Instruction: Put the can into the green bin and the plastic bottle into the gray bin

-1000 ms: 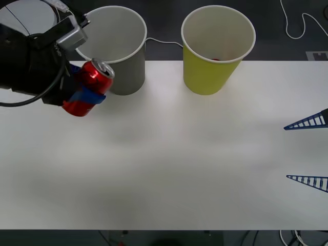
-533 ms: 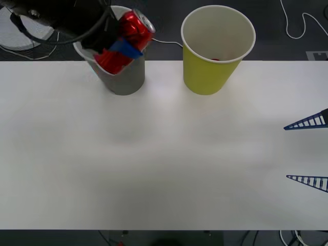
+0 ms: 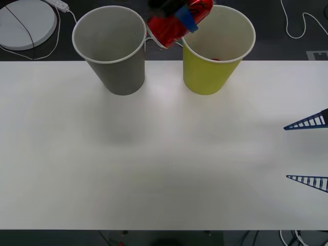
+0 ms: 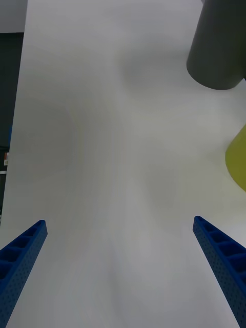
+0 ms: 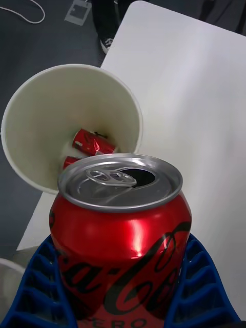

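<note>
A red can [image 3: 174, 23] with a silver top hangs tilted in the air at the near-left rim of the green bin [image 3: 215, 61], between it and the gray bin [image 3: 115, 56]. My left gripper [image 3: 182, 18] is shut on the can, one blue finger across its side. In the left wrist view the can [image 5: 120, 230] sits between the blue fingers [image 5: 192, 287], with the green bin's [image 5: 31, 107] white mouth just beyond it. My right gripper [image 3: 307, 151] stands open at the table's right edge, nothing between its fingers [image 4: 220, 256]. The plastic bottle is out of view.
Red cans [image 5: 92, 143] lie at the bottom of the green bin. The gray bin [image 4: 218, 46] looks empty inside. A white round disc [image 3: 25, 20] and cables [image 3: 300, 25] lie on the dark floor beyond the white table [image 3: 154, 169].
My left gripper has carried the can up from the left of the gray bin, across its mouth, and rightward to the green bin's rim. The right arm has not moved.
</note>
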Controlling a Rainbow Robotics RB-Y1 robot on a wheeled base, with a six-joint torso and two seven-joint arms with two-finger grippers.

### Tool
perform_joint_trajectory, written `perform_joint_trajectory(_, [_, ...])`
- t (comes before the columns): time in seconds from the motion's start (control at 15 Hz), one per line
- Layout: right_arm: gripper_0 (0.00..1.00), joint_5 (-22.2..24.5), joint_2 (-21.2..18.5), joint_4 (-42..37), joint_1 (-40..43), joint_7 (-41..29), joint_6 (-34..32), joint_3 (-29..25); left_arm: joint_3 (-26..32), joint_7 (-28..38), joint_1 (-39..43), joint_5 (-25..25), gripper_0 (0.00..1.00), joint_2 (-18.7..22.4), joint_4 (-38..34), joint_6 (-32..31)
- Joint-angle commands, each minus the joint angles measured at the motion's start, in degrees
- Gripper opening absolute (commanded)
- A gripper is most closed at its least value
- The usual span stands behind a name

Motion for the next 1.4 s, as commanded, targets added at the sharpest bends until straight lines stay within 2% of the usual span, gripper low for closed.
perform_joint_trajectory(0.07, [1.0, 0.0, 0.0, 0.0, 0.0, 0.0, 0.0, 0.0, -4.44, 0.15, -6.78, -2.12, 0.0, -4.66, 8.63, 0.02])
perform_joint_trajectory(0.27, [1.0, 0.0, 0.0, 0.0, 0.0, 0.0, 0.0, 0.0, -8.92, 1.46, -13.2, -4.14, 0.0, -9.49, 18.83, 4.33])
perform_joint_trajectory(0.53, [1.0, 0.0, 0.0, 0.0, 0.0, 0.0, 0.0, 0.0, -9.27, 1.82, -15.75, -7.56, 0.0, -16.79, 30.34, 13.73])
perform_joint_trajectory(0.73, [1.0, 0.0, 0.0, 0.0, 0.0, 0.0, 0.0, 0.0, -9.27, 1.82, -16.54, -8.44, 0.0, -20.21, 37.28, 20.94])
perform_joint_trajectory(1.0, [1.0, 0.0, 0.0, 0.0, 0.0, 0.0, 0.0, 0.0, -14.46, 1.82, -16.54, -7.65, 0.0, -21.44, 42.91, 30.43])
perform_joint_trajectory(1.4, [1.0, 0.0, 0.0, 0.0, 0.0, 0.0, 0.0, 0.0, -16.31, 1.9, -16.54, -6.86, 0.0, -21.53, 45.72, 32.28])
